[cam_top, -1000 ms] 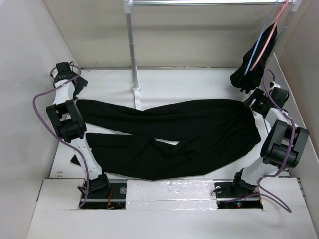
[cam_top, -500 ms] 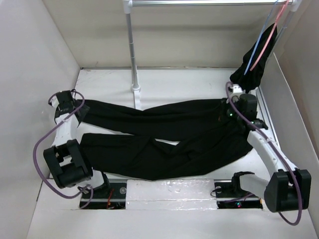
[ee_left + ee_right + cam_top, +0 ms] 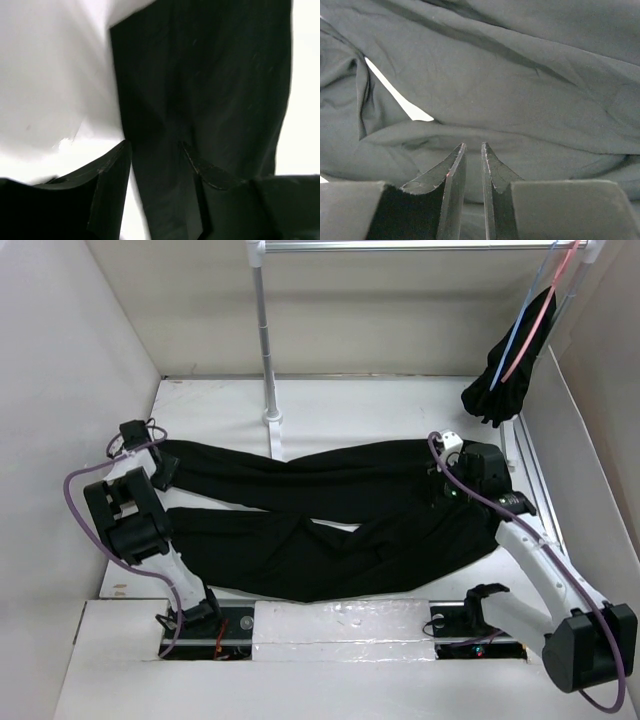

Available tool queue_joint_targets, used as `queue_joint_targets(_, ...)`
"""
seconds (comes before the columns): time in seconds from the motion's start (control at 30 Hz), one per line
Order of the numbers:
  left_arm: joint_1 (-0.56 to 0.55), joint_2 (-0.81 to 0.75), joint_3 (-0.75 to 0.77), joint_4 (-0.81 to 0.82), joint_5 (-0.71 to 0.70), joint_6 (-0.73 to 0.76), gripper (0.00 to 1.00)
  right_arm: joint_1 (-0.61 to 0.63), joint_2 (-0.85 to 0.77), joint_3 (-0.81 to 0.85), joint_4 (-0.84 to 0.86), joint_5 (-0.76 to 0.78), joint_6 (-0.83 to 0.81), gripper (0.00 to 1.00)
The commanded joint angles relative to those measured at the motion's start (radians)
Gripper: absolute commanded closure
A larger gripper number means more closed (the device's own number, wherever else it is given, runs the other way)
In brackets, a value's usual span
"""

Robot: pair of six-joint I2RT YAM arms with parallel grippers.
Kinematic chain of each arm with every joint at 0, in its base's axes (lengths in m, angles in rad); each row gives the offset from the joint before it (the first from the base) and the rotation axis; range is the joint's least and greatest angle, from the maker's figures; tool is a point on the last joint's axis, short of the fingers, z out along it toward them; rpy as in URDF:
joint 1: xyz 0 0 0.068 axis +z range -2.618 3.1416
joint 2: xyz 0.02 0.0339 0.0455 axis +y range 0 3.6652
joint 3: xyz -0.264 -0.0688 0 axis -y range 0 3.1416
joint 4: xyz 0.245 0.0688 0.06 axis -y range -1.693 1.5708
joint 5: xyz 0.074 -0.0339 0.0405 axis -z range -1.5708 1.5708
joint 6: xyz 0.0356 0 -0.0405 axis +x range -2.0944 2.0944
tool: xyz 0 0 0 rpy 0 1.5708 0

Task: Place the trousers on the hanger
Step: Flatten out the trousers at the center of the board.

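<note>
The black trousers (image 3: 330, 510) lie spread across the table, legs to the left and waist to the right. My left gripper (image 3: 163, 468) sits at the cuff end of the far leg. In the left wrist view it (image 3: 155, 143) is open, its fingers astride the edge of the trousers (image 3: 210, 75), with fabric between them. My right gripper (image 3: 447, 490) hovers over the waist end. In the right wrist view it (image 3: 473, 144) shows a narrow gap with nothing in it, just above the rumpled trousers (image 3: 510, 85). The light-blue hanger (image 3: 522, 325) hangs from the rail at the far right.
A pink hanger (image 3: 541, 312) and a small bunched black garment (image 3: 498, 380) hang beside the blue one. The rail's upright pole (image 3: 264, 340) stands behind the trousers' middle, on a foot (image 3: 272, 422). White walls close in left and right.
My left gripper has come down onto the far leg's cuff, its jaws narrowing. My right arm has swung from the right edge leftward over the waist.
</note>
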Motion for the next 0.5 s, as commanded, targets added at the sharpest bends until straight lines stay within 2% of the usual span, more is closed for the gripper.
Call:
queue_joint_targets(0.0,-0.001,0.04,0.086,-0.014,-0.016,-0.029,0.62,0.008,-0.039,0.021,-0.057,-0.018,-0.051,0.76)
queue_joint_targets(0.07,-0.001,0.074,0.1,-0.028,-0.032,-0.034,0.78,0.008,-0.054,0.026,-0.068,-0.015,-0.057,0.76)
queue_joint_targets(0.17,-0.001,0.091,0.099,-0.035,-0.036,-0.061,0.96,-0.003,-0.06,0.047,-0.083,-0.009,-0.066,0.75)
queue_joint_targets(0.37,-0.001,0.062,0.057,-0.038,-0.079,-0.065,1.0,-0.023,-0.019,0.085,-0.108,-0.029,-0.089,0.74)
queue_joint_targets(0.47,-0.001,0.023,0.083,-0.087,-0.097,-0.037,1.0,-0.032,0.0,0.088,-0.097,-0.046,-0.097,0.74)
